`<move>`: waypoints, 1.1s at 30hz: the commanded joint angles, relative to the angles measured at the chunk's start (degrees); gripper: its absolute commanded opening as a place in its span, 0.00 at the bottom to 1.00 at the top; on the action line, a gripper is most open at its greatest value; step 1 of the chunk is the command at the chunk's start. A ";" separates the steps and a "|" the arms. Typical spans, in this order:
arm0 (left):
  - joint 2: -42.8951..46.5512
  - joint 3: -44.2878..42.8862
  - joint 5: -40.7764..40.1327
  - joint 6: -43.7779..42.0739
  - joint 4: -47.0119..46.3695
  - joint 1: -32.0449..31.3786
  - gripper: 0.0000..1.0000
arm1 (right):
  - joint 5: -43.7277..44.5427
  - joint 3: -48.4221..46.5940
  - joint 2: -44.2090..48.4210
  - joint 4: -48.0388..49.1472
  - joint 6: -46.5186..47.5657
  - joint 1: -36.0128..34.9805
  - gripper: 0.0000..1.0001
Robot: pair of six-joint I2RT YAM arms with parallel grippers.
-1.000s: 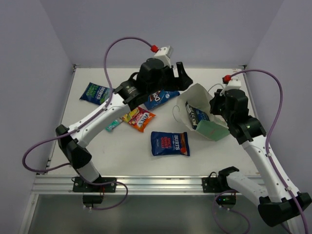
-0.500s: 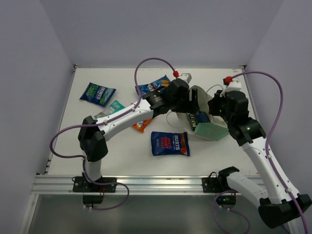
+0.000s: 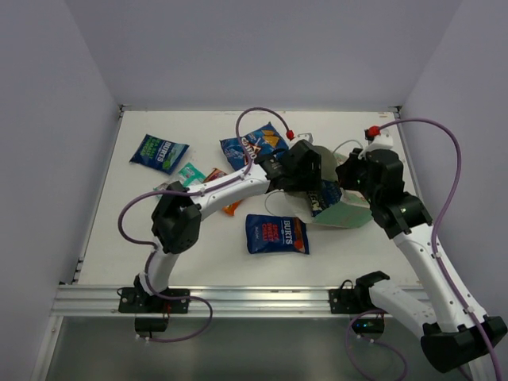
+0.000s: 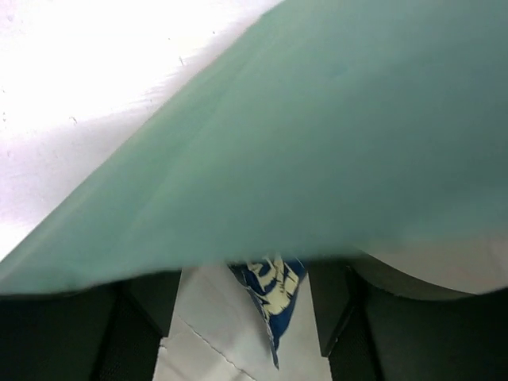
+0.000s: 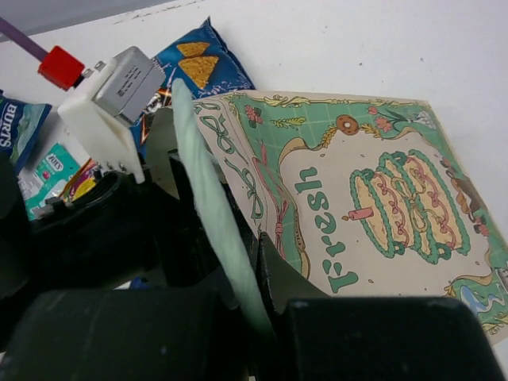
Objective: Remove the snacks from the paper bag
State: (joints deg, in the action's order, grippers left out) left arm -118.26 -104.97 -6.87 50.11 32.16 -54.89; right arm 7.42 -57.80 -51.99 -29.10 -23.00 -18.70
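The mint-green paper bag [image 3: 347,213] lies on its side, mouth to the left. My right gripper [image 3: 355,176] is shut on the bag's upper rim [image 5: 208,208], and the printed panel [image 5: 381,198] shows beside it. My left gripper [image 3: 311,176] is inside the mouth, jaws open. The corner of a dark blue packet [image 4: 272,290] hangs between its fingers [image 4: 143,325], untouched; it also shows from above [image 3: 325,195]. Outside lie dark blue packets [image 3: 276,233] [image 3: 254,145] [image 3: 159,152], a teal-white packet [image 3: 189,173] and a red-yellow-orange packet [image 3: 230,206], partly under my left arm.
The bag's green wall [image 4: 333,143] fills most of the left wrist view. White string handles [image 3: 349,147] lie behind and to the left of the bag. The table's back wall and right edge are near the bag. My left arm [image 3: 214,190] stretches across the middle of the table.
My left gripper has come down from above the back packets and gone into the bag's mouth. The dark blue tortilla-chip packet now lies uncovered at the back. The right gripper kept its hold.
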 commanded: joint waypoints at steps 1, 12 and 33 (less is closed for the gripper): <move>-2.41 -4.98 -3.58 2.27 0.71 -0.39 0.66 | -1.79 0.32 1.10 2.91 -1.96 0.07 0.00; -3.74 -5.86 -6.84 2.72 -1.48 -0.21 0.00 | -2.24 2.16 1.54 3.97 -3.10 0.07 0.00; 30.61 -10.78 -3.95 -16.26 7.55 9.78 0.00 | 13.84 1.11 -1.27 -0.95 -2.31 2.53 0.00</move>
State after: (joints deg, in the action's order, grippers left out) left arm -92.79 -113.51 -10.72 39.35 36.34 -49.76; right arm 17.85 -54.63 -52.90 -28.27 -25.50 -16.80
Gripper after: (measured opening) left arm 0.015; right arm 0.010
